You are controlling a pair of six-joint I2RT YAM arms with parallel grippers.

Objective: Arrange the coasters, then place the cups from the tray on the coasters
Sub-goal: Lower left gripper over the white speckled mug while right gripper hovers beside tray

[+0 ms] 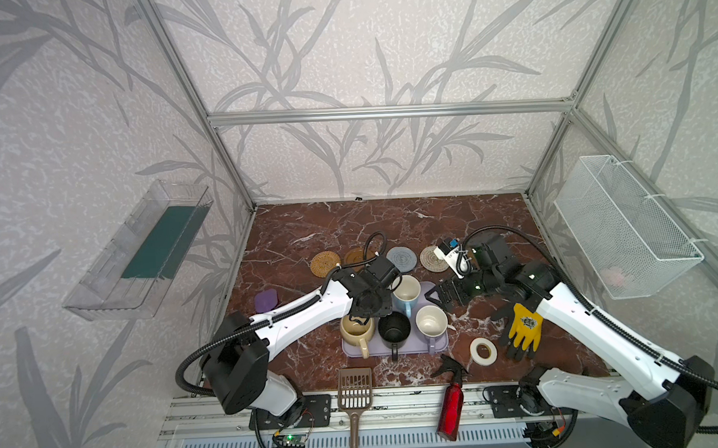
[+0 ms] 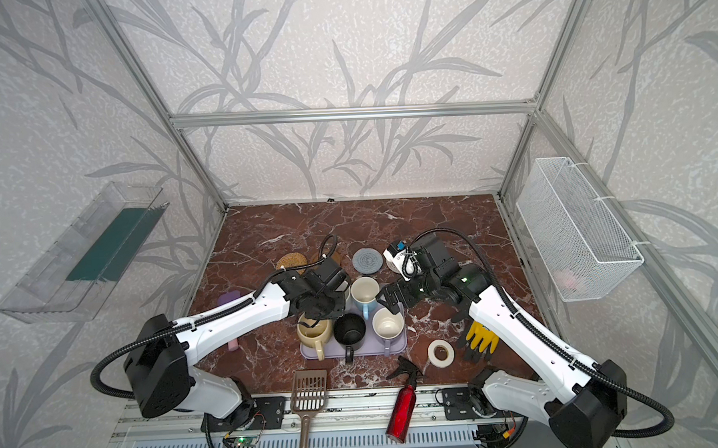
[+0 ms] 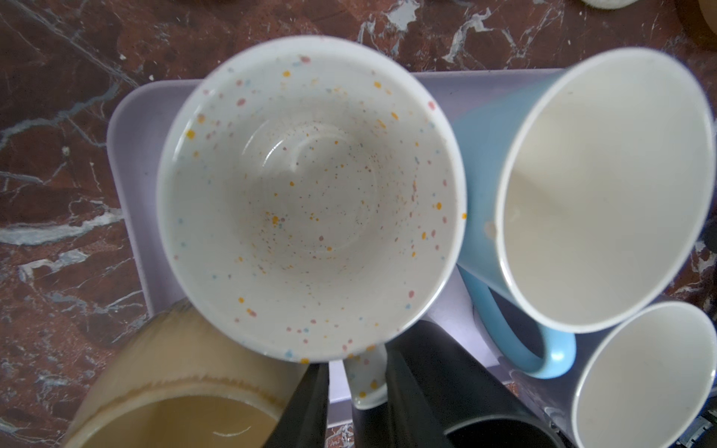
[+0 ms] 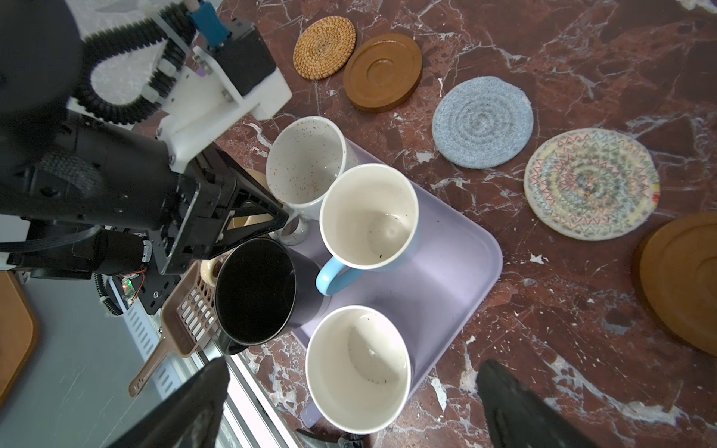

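Five cups crowd the lavender tray (image 4: 446, 271): white speckled (image 3: 310, 194), light blue (image 1: 406, 293), cream-yellow (image 1: 355, 331), black (image 1: 394, 329) and lavender (image 1: 431, 322). My left gripper (image 3: 359, 374) reaches down between them and is part open at the speckled cup's handle (image 4: 295, 232), hiding that cup in both top views. My right gripper (image 4: 355, 388) hangs open above the lavender cup (image 4: 359, 368), holding nothing. Behind the tray lie the coasters in a row: orange-tan woven (image 4: 324, 47), amber (image 4: 382, 72), grey-blue (image 4: 482, 121), cream spiral (image 4: 589, 183) and a second amber (image 4: 683, 283).
A white tape roll (image 1: 483, 352) and a yellow-black glove (image 1: 522, 330) lie right of the tray. A red spray bottle (image 1: 450, 404) and a brown scoop (image 1: 354, 395) sit at the front edge. A purple object (image 1: 265, 300) lies left. A wire basket (image 1: 624, 226) hangs on the right wall.
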